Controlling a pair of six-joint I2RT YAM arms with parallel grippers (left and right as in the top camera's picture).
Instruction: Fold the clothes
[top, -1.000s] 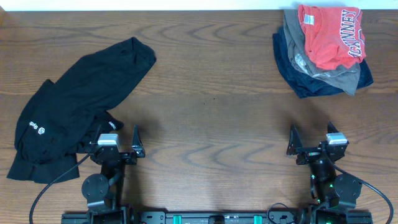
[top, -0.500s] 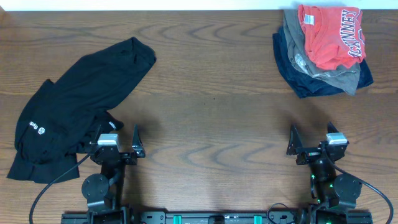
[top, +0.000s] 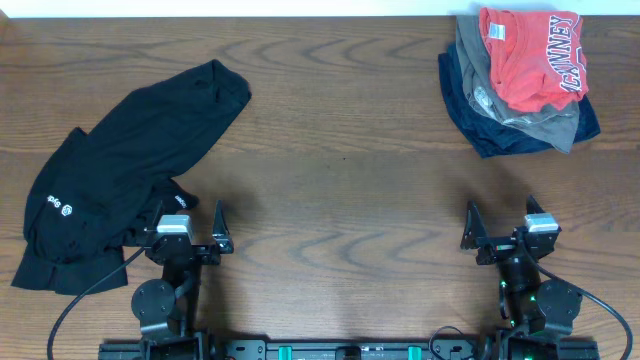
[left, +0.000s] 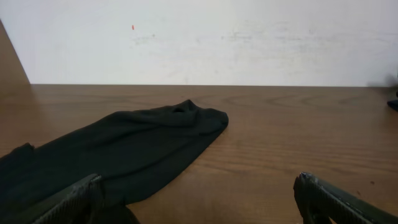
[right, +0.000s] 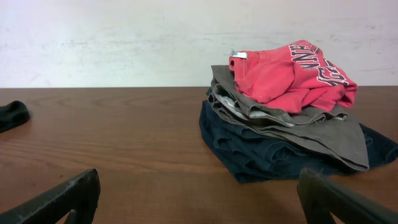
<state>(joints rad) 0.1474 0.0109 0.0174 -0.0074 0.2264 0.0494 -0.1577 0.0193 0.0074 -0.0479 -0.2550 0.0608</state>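
**Item 1: large black soft top with a small white logo (top: 120, 170).** We place it on the left half of the brown wood-grain surface (top: 340, 150). It is spread loosely and not folded. Its long axis runs on a diagonal, from the near-left edge toward the far middle. The logo end lies near-left and a narrower end points far-right. The cloth is matte and rumpled, with a small flap doubled over at the near hem.

**Item 2: left tool (top: 187, 222).** The fingers stand wide apart and hold nothing. The black top lies ahead of it and to its left. The near hem is just beside the outer finger, possibly under it; we cannot tell which. We judge this the nearer arm for the top.

**Item 3: right tool (top: 502, 218).** The fingers stand wide apart and hold nothing.

**Item 4: pile at the far-right corner.** An orange-red T-shirt with white-and-navy lettering (top: 530, 60) lies on top. Under it is a grey garment (top: 520, 122), and a dark navy garment (top: 478, 128) is at the bottom. The pile lies ahead of the right tool, well apart from it.

**Note.** We judge that any reach for the top must follow its diagonal lie.
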